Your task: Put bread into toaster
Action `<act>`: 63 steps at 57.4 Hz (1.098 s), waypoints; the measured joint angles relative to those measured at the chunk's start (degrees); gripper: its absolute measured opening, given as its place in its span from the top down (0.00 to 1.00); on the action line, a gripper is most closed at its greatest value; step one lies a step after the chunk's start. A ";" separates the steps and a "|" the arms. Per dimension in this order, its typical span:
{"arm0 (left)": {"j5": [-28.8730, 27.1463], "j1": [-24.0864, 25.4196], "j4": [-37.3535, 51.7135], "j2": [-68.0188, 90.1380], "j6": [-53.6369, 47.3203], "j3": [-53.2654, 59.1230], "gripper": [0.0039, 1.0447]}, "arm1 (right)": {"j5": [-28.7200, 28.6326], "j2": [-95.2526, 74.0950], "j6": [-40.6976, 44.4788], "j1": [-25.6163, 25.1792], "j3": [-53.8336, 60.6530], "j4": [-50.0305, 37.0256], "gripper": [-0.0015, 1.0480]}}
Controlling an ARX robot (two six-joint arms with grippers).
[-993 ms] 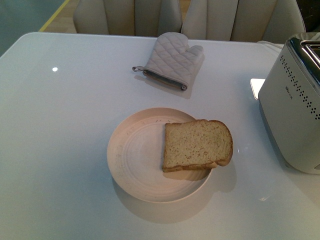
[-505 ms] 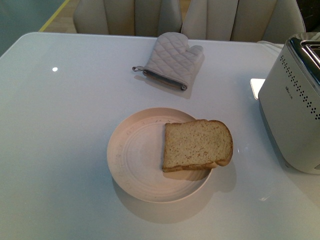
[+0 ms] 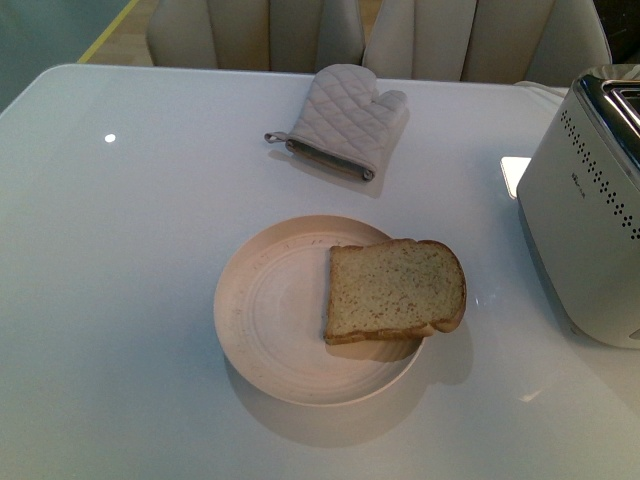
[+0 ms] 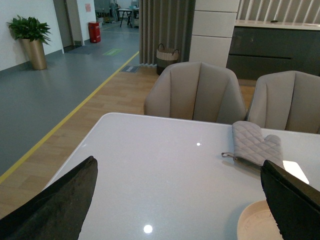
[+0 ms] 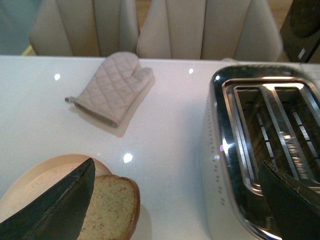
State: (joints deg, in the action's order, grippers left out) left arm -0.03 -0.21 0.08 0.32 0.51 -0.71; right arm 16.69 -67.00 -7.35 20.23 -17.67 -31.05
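the front view takes in the whole layout: the bread (image 3: 395,290) lies flat on the right side of a round cream plate (image 3: 262,318), its rounded top overhanging the rim toward the toaster (image 3: 585,215), which stands apart at the right edge of the white bench (image 3: 120,290). an oven mitt (image 3: 345,120) lies beyond the plate. only the wrist views show the fingers. the left fingers (image 4: 57,202) are spread wide and empty above the bench, facing the mitt and two chairs (image 4: 197,92). the right fingers (image 5: 55,205) are also wide apart and empty, one over the plate, one over the toaster. that view alone looks down into the chrome slots.
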 joint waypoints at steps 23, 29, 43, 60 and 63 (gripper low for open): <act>0.00 0.00 0.00 0.00 0.00 0.00 0.07 | -8.11 -36.72 -12.92 2.03 -12.70 -3.85 0.09; 0.00 0.00 0.00 0.00 0.00 0.00 0.07 | -11.15 -41.16 -16.31 1.81 -14.38 -3.37 0.09; 0.00 0.00 0.00 0.00 0.00 0.00 0.07 | -14.01 -49.20 -19.50 1.31 -17.49 -4.28 0.09; 0.00 0.00 0.00 0.00 0.00 0.00 0.07 | -17.25 -56.50 -21.77 1.11 -20.65 -6.25 0.09; 0.00 0.00 0.00 0.00 0.00 0.00 0.07 | -17.59 -57.20 -21.90 1.09 -21.00 -6.40 0.09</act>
State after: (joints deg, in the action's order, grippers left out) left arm -0.03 -0.21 0.08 0.32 0.51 -0.71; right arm -0.91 -124.20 -29.26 21.32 -38.68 -37.45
